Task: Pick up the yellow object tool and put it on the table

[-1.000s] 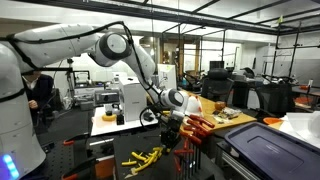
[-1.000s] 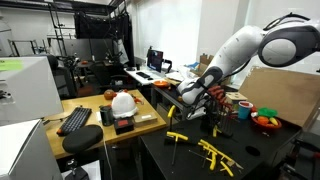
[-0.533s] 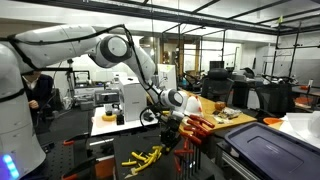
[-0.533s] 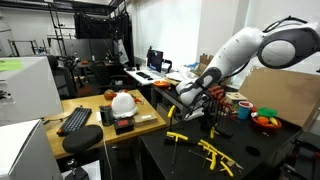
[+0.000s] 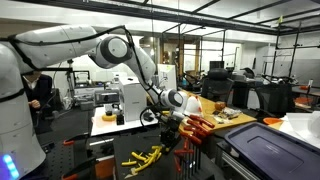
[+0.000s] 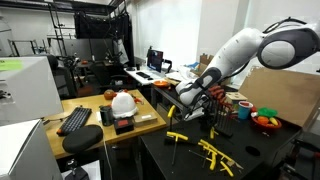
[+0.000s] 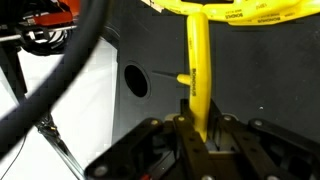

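The arm moves only slightly over the last second: claw [image 7: 200,138] stays clamped on the yellow tool [image 7: 198,70], hanging above the worktop [image 7: 270,100]. Set-down still pending.

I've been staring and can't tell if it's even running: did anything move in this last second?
Yes, the arm shifted slightly. The gripper keeps nearly the same spot over the dark table with a yellow tool between its fingers, and the other yellow tools lie where they were.
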### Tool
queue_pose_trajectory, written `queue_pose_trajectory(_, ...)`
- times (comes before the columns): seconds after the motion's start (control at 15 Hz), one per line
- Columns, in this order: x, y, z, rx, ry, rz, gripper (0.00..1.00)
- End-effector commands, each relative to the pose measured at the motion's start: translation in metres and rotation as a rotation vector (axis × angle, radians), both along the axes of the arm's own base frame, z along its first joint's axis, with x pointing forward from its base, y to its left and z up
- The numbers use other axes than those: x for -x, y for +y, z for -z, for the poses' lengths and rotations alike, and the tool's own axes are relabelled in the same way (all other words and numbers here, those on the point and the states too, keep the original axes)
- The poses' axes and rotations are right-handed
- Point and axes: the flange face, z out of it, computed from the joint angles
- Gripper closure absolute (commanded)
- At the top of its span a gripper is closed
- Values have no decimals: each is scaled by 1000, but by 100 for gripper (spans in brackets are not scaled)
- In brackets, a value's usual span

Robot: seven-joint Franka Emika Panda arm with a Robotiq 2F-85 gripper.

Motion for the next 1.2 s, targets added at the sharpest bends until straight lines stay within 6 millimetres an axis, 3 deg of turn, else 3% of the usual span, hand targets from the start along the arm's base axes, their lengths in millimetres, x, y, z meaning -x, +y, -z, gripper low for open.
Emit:
queue_pose_trajectory(0.0, -5, -1, -6, -35, 23, -17, 56)
queue_pose_trajectory(0.2, -6, 1, -6, -65, 13, -25, 42)
queue_pose_trajectory(0.53, -12, 5, -6, -136, -13, -50, 2)
queue_pose_trajectory(1.07, -39, 18, -6, -388, -235, -191, 0)
queue_pose_trajectory(1.13, -37, 0, -41, -404, -266, -231, 0)
